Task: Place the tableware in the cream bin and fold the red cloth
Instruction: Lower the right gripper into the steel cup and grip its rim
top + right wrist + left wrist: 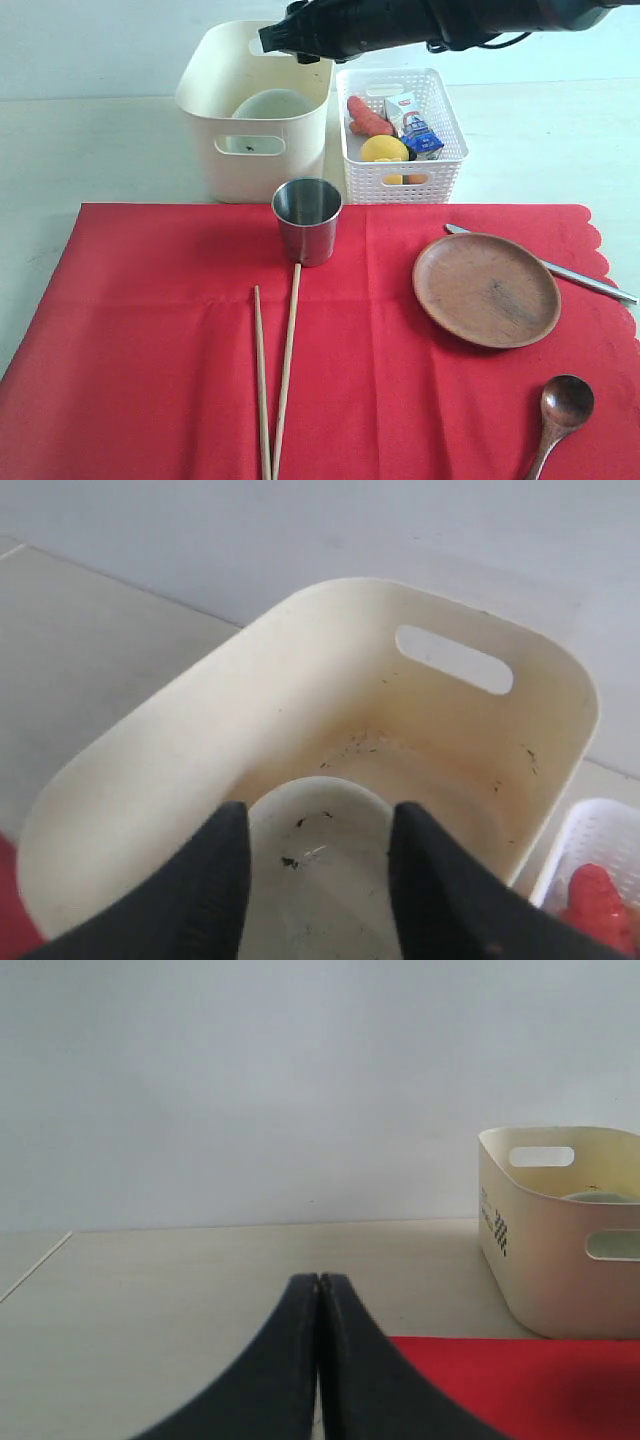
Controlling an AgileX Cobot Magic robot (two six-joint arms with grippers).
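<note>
A robot test space, such as a lab, is indicated: a pale table (90, 150) is set against a plain light wall (100, 40), a black robot arm (420, 25) is seen above the table's far edge, and a red cloth (150, 330) is spread to its near edge.

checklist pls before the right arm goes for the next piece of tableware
1. The white bowl sits inside the cream bin: ok.
2. The right gripper has its fingers open, not gripping the bowl: ok.
3. The right gripper is clear of the bin rim: cannot tell.
4. The steel cup stands upright on the red cloth: ok.
5. Cloth free for folding: not ok; cup, chopsticks, plate, spoon, knife lie on it.
6. The left gripper is shut, empty: ok.
</note>
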